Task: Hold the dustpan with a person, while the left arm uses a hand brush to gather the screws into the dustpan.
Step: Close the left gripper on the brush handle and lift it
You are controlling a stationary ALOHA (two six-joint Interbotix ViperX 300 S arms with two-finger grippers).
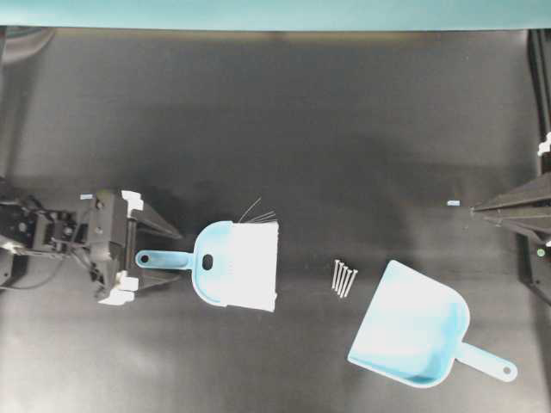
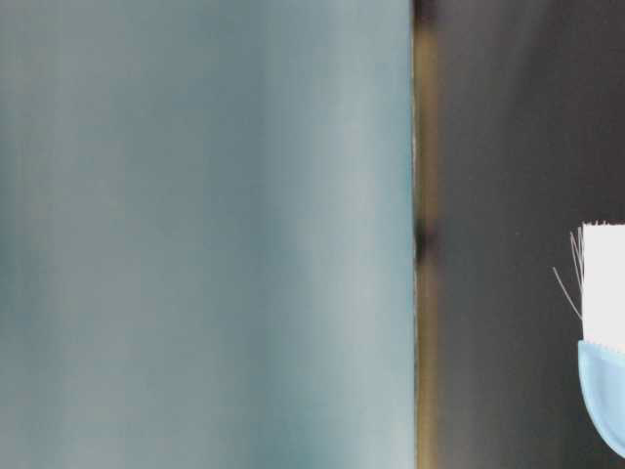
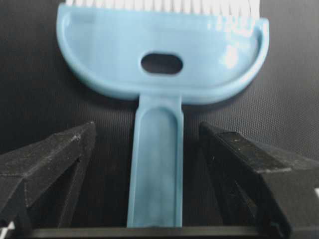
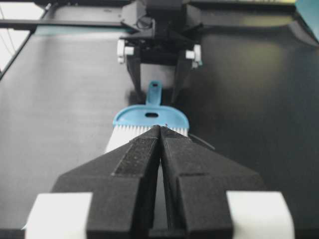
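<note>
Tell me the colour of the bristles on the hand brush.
White bristles, with a few pale grey stray ones; clearest in the overhead view.

The right hand (image 4: 160, 130), fingers pressed together, points at the hand brush (image 4: 149, 119), whose handle lies between the left hand's (image 4: 155, 92) spread fingers.

Matte black tabletop (image 1: 301, 112), teal wall (image 1: 275, 13) along its far edge.

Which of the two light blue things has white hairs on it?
The hand brush, lying between the left gripper's open fingers. White bristles line its wide head. The dustpan, right of the screws, has none.
</note>
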